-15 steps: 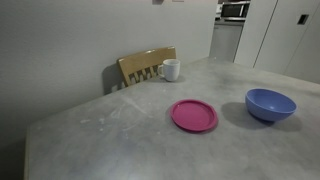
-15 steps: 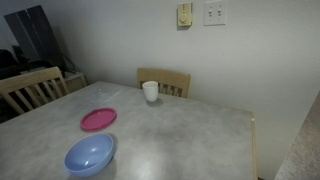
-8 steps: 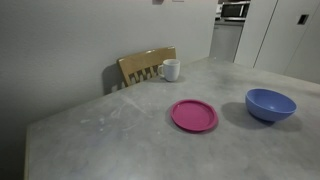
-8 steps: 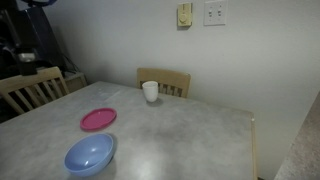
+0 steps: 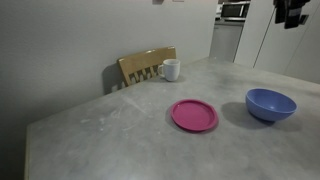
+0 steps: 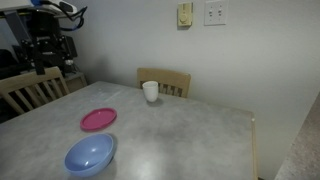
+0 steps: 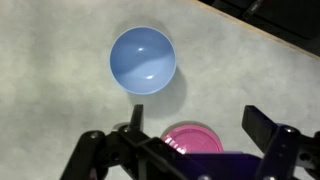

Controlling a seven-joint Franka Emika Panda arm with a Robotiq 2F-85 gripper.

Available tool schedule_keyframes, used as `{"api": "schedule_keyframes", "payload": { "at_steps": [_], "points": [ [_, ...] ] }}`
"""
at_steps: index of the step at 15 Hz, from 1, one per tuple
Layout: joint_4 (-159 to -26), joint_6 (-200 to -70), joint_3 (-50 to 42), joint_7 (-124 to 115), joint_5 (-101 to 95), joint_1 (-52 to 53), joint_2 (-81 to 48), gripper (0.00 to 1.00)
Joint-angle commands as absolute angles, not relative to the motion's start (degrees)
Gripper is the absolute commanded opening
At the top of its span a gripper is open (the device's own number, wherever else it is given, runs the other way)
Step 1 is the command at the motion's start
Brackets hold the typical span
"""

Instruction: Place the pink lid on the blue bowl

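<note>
The pink lid lies flat on the grey table in both exterior views, beside the blue bowl, which is upright and empty. My gripper hangs high above the table at the frame edge, clear of both. In the wrist view the open, empty jaws frame the table from above, with the bowl beyond them and the lid partly hidden behind the gripper body.
A white mug stands near the table's far edge, in front of a wooden chair. A second wooden chair stands at the table's side. The table edge runs near the bowl.
The arm and gripper have come into both exterior views from above, at the frame edges. The lid, bowl and mug have not moved.
</note>
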State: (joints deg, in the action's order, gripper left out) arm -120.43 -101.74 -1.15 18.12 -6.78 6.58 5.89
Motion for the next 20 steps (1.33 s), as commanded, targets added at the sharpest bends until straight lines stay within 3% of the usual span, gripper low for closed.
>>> {"api": "schedule_keyframes", "payload": {
  "at_steps": [1,15,20],
  "points": [
    [-113.2,-101.4,1.2,20.3,-3.0,6.1,-3.1,1.00],
    [-107.3,-105.5,4.5,7.3,7.2,5.9,-13.0,1.00],
    [-100.5,-114.2,5.8,-2.8,16.5,6.9,-22.0,1.00]
  ]
}}
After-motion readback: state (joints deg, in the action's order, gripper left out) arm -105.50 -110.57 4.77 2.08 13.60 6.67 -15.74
